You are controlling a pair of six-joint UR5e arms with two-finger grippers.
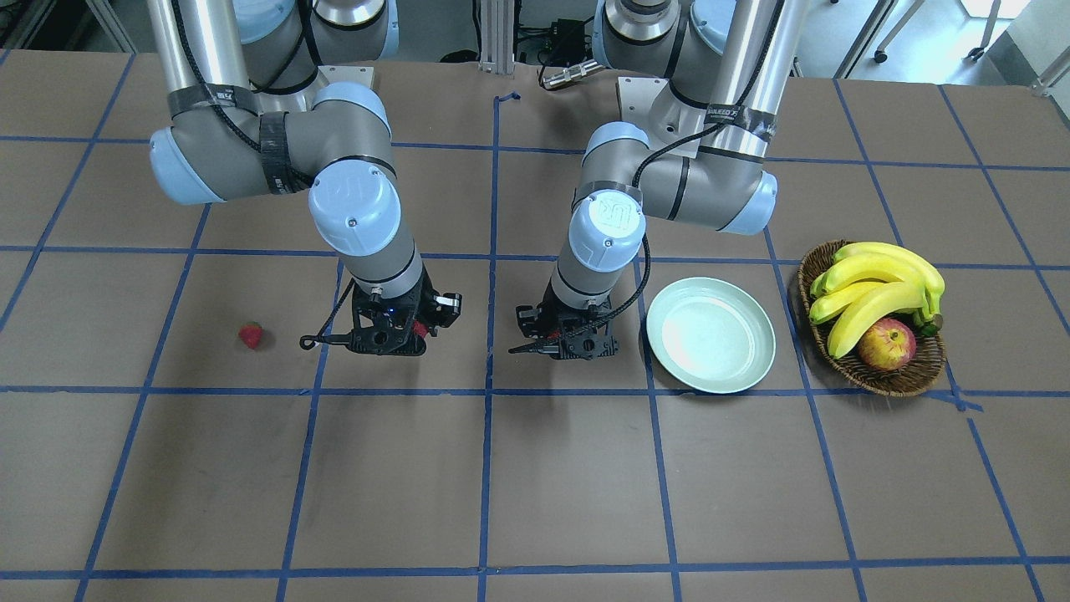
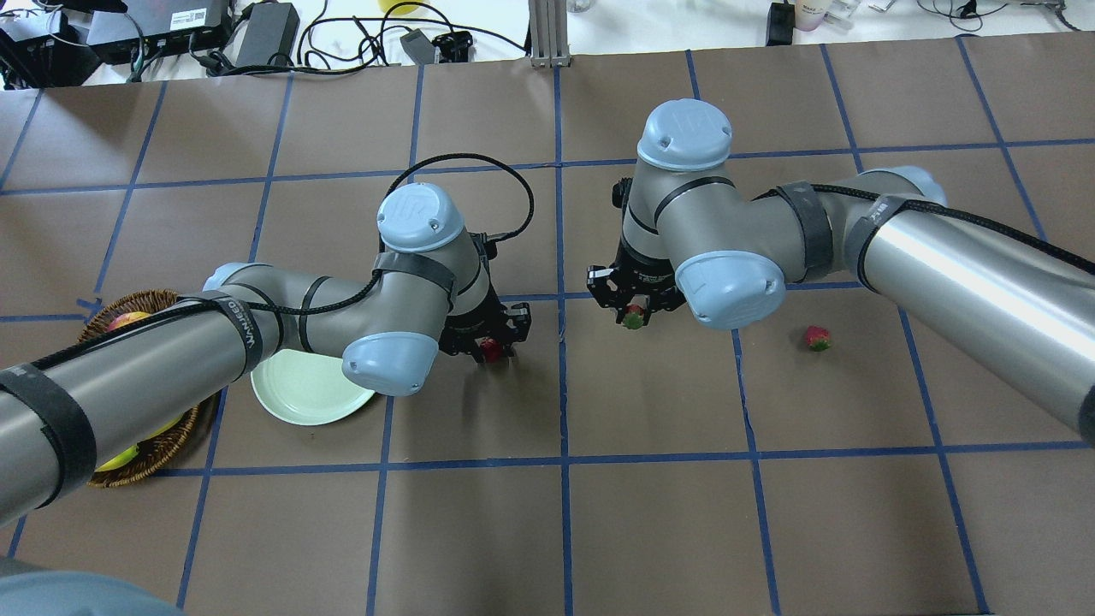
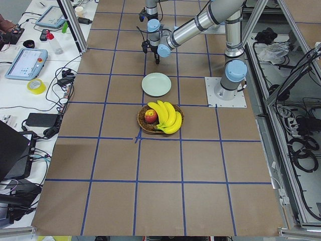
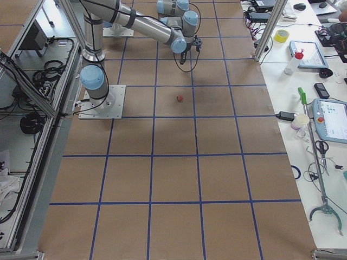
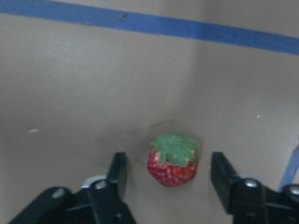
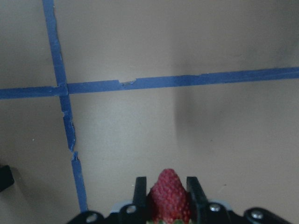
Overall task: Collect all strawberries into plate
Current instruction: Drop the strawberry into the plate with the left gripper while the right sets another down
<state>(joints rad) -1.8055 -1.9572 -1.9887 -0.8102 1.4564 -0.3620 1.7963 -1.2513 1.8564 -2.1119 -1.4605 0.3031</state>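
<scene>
My left gripper is open, with one finger on each side of a strawberry that lies on the table, green cap facing the camera. It also shows in the overhead view. My right gripper is shut on a second strawberry, which also shows in the overhead view. A third strawberry lies alone on the table on my right side, and shows in the front-facing view. The pale mint plate holds nothing and sits just beside my left gripper.
A brown wicker basket with bananas and a red-yellow apple stands beyond the plate at my far left. Blue tape lines cross the brown table. The two grippers are about one grid square apart.
</scene>
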